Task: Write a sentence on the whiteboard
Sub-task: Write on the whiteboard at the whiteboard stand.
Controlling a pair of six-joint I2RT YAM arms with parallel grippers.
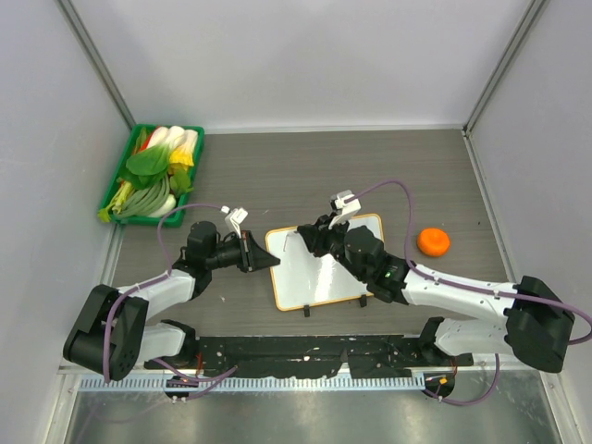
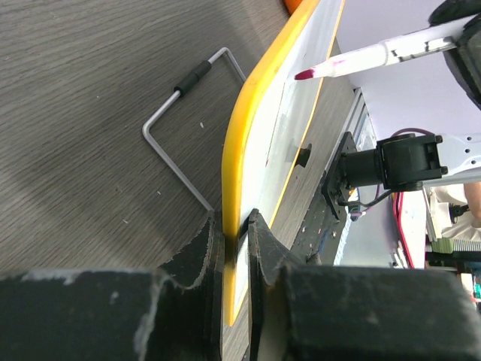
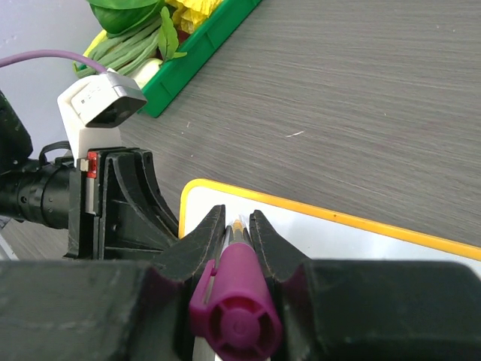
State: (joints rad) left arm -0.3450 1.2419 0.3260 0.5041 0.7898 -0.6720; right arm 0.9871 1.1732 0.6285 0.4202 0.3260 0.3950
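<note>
The left pincer (image 2: 236,226) clamps the left edge of the whiteboard (image 1: 314,277) while the right pincer (image 3: 237,226) grips a purple-capped marker (image 3: 234,316) over it.

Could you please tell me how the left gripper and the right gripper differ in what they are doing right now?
The left gripper clamps the whiteboard's orange edge between its fingers; the right gripper clamps a purple-ended marker. The left gripper sits at the board's left edge; the right gripper hangs over its far part, marker tip aimed at the surface. Both are shut on something.
</note>
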